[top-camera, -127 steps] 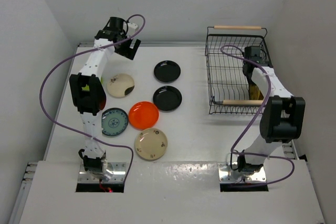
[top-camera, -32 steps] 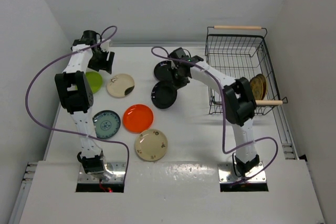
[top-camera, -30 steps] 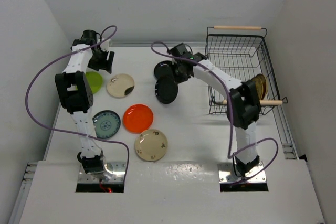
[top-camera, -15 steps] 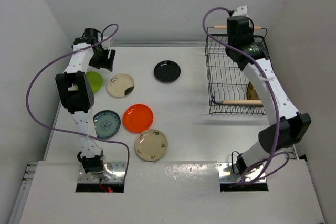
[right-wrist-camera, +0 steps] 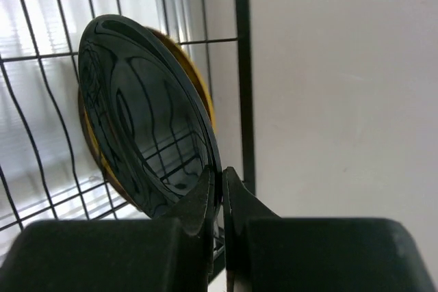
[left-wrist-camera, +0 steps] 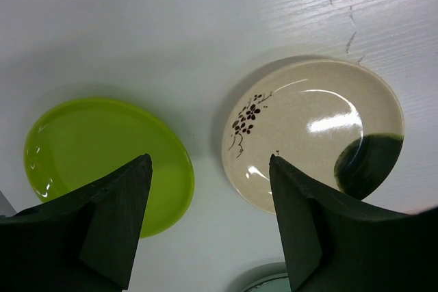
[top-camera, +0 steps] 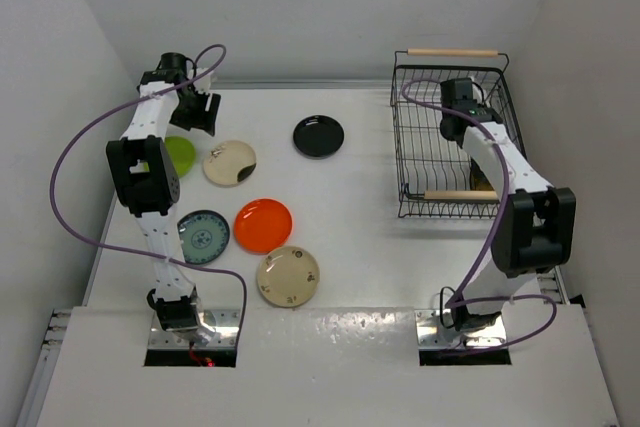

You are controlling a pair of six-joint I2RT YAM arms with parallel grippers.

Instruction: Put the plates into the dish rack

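My right gripper (top-camera: 464,135) reaches down into the black wire dish rack (top-camera: 398,147). In the right wrist view it (right-wrist-camera: 220,177) is shut on the rim of a glossy black plate (right-wrist-camera: 144,135), held on edge against a gold-brown plate (right-wrist-camera: 202,83) at the rack's wall (right-wrist-camera: 241,66). My left gripper (top-camera: 196,112) is open and empty; in the left wrist view it (left-wrist-camera: 209,162) hovers above a lime green plate (left-wrist-camera: 102,155) and a cream plate (left-wrist-camera: 315,128). On the table lie the lime (top-camera: 178,155), cream (top-camera: 230,162), black (top-camera: 318,136), orange-red (top-camera: 263,224), teal (top-camera: 203,235) and second cream (top-camera: 288,274) plates.
The rack has two wooden rod handles, far (top-camera: 452,51) and near (top-camera: 448,195). White walls close in the table at the back and both sides. The left arm's purple cable (top-camera: 70,167) loops out to the left.
My right gripper lifted a black plate off the table, carried it over the rack, and has now lowered it inside next to the gold-brown plate. The left arm has moved to the left and down.
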